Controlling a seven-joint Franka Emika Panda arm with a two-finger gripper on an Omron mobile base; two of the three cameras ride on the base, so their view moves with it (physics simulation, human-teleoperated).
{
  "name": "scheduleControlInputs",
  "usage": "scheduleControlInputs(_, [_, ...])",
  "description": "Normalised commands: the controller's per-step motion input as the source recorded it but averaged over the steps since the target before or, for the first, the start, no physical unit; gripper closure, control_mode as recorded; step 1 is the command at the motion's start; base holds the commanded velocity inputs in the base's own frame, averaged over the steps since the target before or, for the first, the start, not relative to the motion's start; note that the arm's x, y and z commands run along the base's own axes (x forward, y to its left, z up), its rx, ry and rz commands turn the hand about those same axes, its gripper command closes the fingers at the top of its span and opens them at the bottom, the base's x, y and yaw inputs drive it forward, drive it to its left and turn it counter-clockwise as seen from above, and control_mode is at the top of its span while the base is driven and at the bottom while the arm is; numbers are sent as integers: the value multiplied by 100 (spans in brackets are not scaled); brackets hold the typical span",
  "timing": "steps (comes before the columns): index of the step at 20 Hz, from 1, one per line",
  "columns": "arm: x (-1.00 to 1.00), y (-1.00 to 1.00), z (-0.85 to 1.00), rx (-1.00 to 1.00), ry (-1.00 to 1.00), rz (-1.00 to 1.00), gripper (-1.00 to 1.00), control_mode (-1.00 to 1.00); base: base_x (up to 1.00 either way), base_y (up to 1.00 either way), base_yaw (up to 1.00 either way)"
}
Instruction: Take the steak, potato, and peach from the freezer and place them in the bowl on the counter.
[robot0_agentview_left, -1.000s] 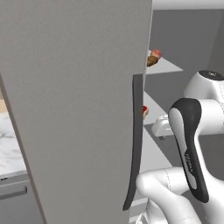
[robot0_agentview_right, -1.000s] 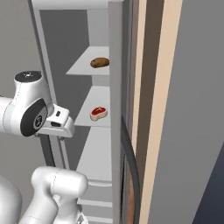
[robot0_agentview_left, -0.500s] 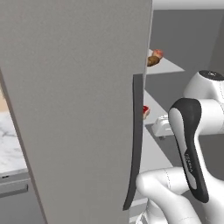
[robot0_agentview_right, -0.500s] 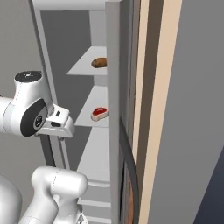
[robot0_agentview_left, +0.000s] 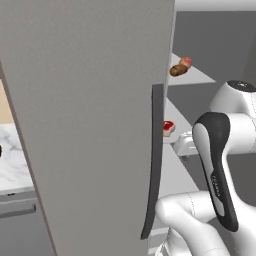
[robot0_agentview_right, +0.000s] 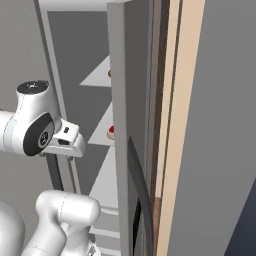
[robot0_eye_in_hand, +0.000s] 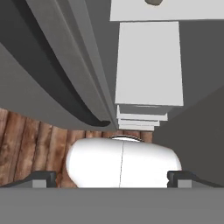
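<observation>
With my gripper (robot0_eye_in_hand: 111, 178) spread fully open and holding nothing beside the freezer's door (robot0_agentview_left: 85, 115), I see the steak (robot0_agentview_left: 168, 127) on a middle shelf and the potato (robot0_agentview_left: 176, 70) touching the peach (robot0_agentview_left: 185, 62) one shelf higher.

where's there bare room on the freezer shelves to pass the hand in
The shelf holding the steak is bare toward its front edge, between the steak and the door's dark handle. The upper shelf is bare in front of the potato and peach, which sit close together farther back. Entry is tight beside the freezer door. The gripper is open.
</observation>
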Motion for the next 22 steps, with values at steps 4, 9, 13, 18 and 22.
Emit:
scheduleControlInputs(4, [0, 0, 0, 0, 0, 0, -100, 100, 34, -78, 18])
scheduleControlInputs(9, [0, 0, 0, 0, 0, 0, -100, 100, 28, -54, 9])
scheduleControlInputs(13, [0, 0, 0, 0, 0, 0, -100, 100, 7, -18, 0])
scheduleControlInputs(18, [0, 0, 0, 0, 0, 0, -100, 100, 0, -1, 0])
scheduleControlInputs(22, [0, 0, 0, 0, 0, 0, -100, 100, 0, 0, 0])
